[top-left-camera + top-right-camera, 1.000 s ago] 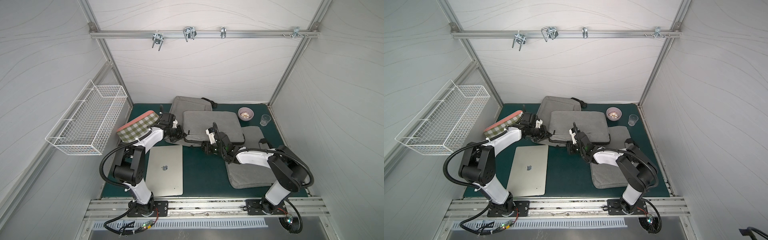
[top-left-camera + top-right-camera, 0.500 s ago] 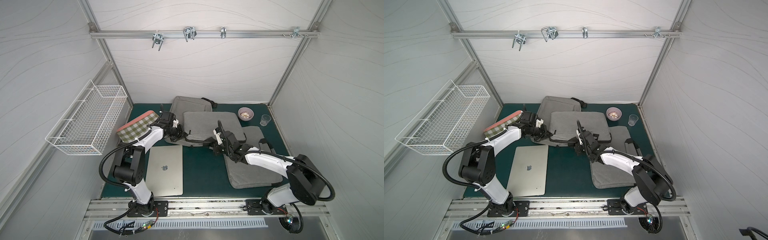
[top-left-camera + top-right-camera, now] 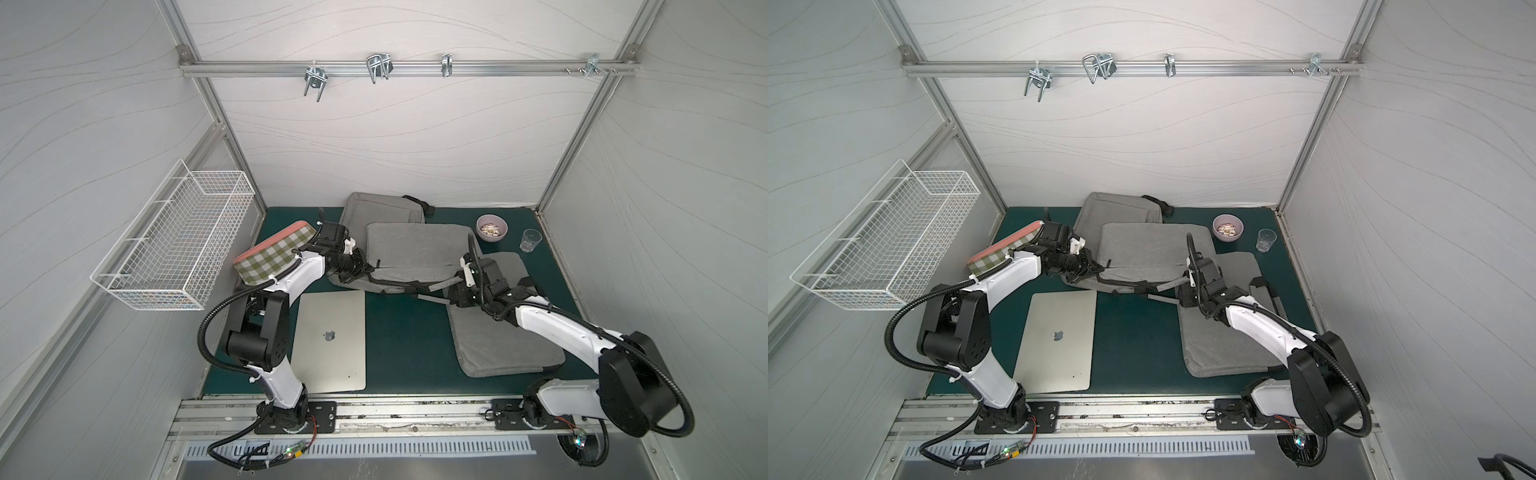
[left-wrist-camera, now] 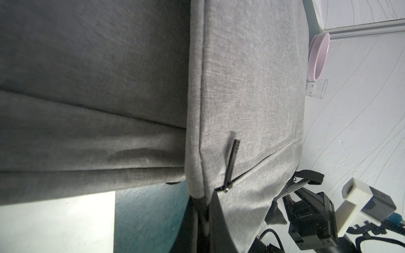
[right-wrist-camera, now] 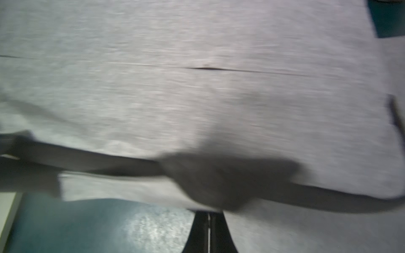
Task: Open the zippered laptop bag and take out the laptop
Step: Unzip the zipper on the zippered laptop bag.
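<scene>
My left gripper (image 3: 362,271) is clamped on the left front corner of the bag (image 3: 415,249). In its wrist view the fingers (image 4: 215,219) pinch the grey fabric just beside the black zipper pull (image 4: 231,162), which lies flat on the bag. My right gripper (image 3: 452,291) is moving right along the bag's front edge, short of the right front corner, with its jaws pressed together. Its wrist view is blurred, so I cannot tell whether anything is between them.

The bag lies across the middle of the table (image 3: 407,332) toward the back, overlapping a second bag (image 3: 382,208) at the back edge. A third bag (image 3: 498,345) lies on the right side under my right arm. The laptop (image 3: 332,336) lies closed and flat at the front left, outside all the bags. A bowl (image 3: 492,227) and a glass (image 3: 531,240) stand near the back right corner.
</scene>
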You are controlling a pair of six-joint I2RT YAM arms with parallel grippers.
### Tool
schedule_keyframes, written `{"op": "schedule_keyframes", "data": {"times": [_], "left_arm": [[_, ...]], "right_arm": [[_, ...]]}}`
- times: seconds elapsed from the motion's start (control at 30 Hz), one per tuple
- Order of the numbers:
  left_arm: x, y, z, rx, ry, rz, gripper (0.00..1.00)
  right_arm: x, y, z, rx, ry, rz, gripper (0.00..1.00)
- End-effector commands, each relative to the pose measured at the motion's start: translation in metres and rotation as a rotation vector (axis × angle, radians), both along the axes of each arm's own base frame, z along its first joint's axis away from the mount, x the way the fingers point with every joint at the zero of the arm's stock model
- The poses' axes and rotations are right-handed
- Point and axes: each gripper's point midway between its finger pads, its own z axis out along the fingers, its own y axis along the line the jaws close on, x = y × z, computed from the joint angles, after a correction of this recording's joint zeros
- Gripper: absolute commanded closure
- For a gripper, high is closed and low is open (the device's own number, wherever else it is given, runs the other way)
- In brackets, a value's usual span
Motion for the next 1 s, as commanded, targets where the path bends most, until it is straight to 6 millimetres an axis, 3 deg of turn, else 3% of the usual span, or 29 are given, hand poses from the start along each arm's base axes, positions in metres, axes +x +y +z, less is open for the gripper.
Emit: {"op": "schedule_keyframes", "data": {"times": [0.0,0.37,0.6,0.77,0.97], "left_arm": [[0.020,0.022,0.002,0.066,-0.045,0.054,1.00],[0.024,0.030,0.000,0.078,-0.044,0.059,1.00],[0.021,0.033,-0.006,0.088,-0.034,0.053,1.00],[0.018,0.034,-0.012,0.092,-0.022,0.049,1.00],[0.015,0.029,-0.011,0.075,-0.030,0.009,0.97]], "right_arm": [[0.001,-0.035,0.002,-0.060,0.016,-0.083,1.00],[0.031,-0.109,0.007,-0.075,0.035,-0.289,1.00],[0.052,-0.143,0.000,-0.112,0.059,-0.363,1.00],[0.058,-0.150,-0.016,-0.178,0.103,-0.347,1.00],[0.060,-0.125,-0.010,-0.129,0.064,-0.230,0.99]]}}
